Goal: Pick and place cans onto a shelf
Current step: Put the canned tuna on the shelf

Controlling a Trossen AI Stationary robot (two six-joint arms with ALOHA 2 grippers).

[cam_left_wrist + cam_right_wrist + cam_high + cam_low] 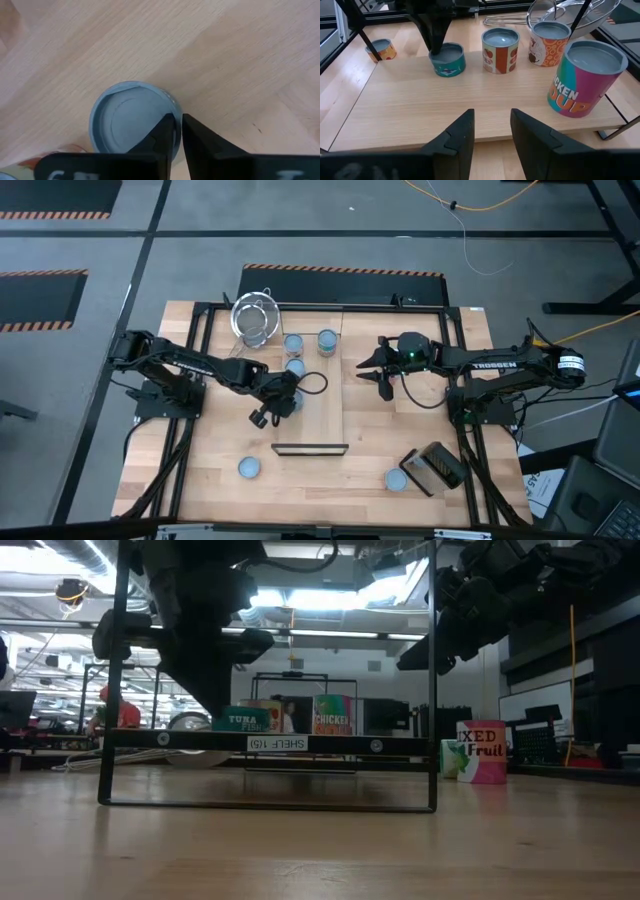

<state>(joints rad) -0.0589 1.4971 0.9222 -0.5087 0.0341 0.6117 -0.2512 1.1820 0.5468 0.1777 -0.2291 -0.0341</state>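
My left claw [177, 131] pinches the rim of a low teal tuna can [131, 117], the 2 fingers nearly together with only the thin wall between them. That can rests on the shelf [470, 107], toward its left edge and partway along its length; in the right wrist view it stands first in a row of 4 cans on the board, with a red-patterned can [500, 50] just beside it, then an orange one [548, 44], then a tall chicken soup can [587, 77] by the right edge.

The risks I see come from this grip. I hold by the rim alone, so if I pull away before my fingers part, I judge the can will tip or drag toward the shelf's left edge. If I spread too wide or swing sideways on leaving, my outer finger could knock the red-patterned neighbour, and that row stands close enough to topple together. My cable loops over the shelf near the cans, another thing that might snag.

My right claw [491, 131] hangs part open over the worktop, to the right of the shelf, holding nothing, well clear of the row.

More cans wait on the worktop: 1 [249, 468] near the front left, 1 [396, 479] near the front right beside a dark box [433, 467].
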